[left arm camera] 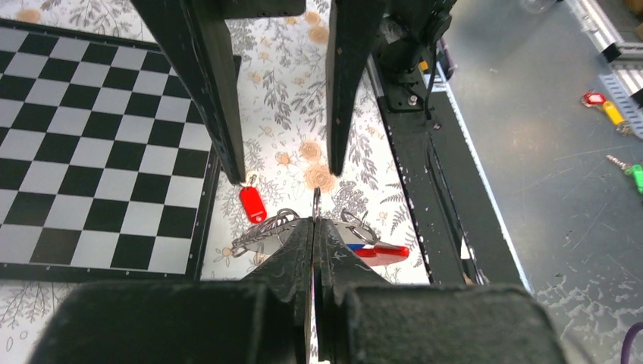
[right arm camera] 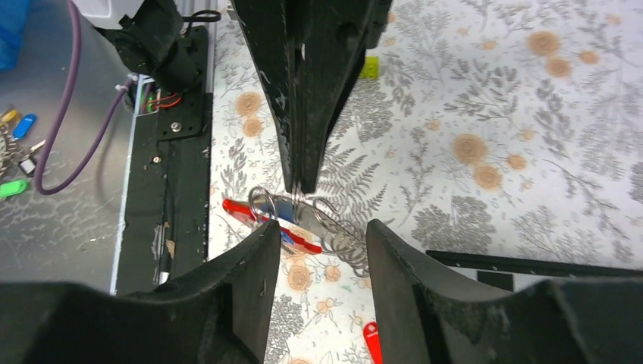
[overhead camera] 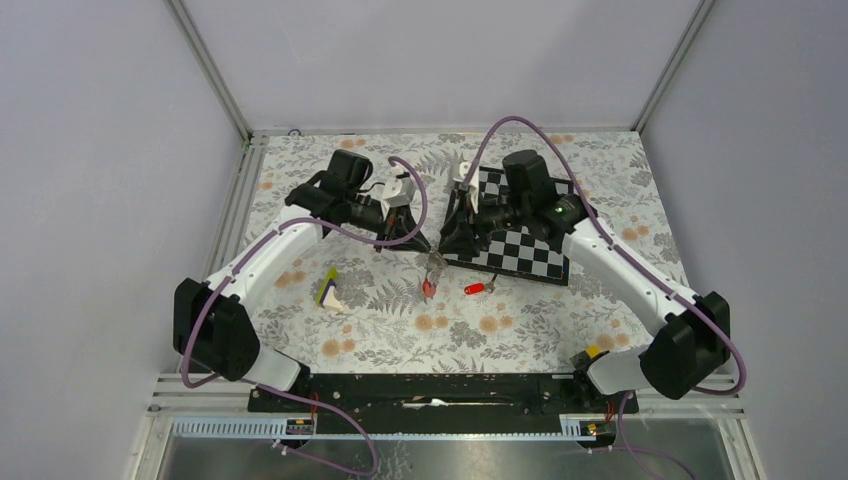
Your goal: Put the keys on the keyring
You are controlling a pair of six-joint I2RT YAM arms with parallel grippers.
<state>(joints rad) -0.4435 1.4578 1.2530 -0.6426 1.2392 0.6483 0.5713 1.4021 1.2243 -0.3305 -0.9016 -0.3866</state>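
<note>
My left gripper [overhead camera: 428, 250] [left arm camera: 315, 221] is shut on a thin metal ring of the keyring [left arm camera: 261, 231], held well above the table. The keyring's grey loop and red section [left arm camera: 387, 251] hang below the jaws, with a blue patch beside the red; I cannot tell whether that is the blue key. The keyring also shows in the right wrist view [right arm camera: 334, 227]. The red-tagged key [overhead camera: 474, 288] [left arm camera: 252, 203] lies on the table by the chessboard's near edge. My right gripper [overhead camera: 452, 245] [right arm camera: 322, 235] is open and empty, facing the left gripper with its fingers on either side of the keyring.
A black-and-white chessboard [overhead camera: 520, 235] [left arm camera: 91, 152] lies under the right arm. A yellow-green and white wedge block [overhead camera: 328, 290] sits at the left. The black base rail [overhead camera: 420, 388] runs along the near edge. Spare tagged keys [left arm camera: 599, 102] lie off the table.
</note>
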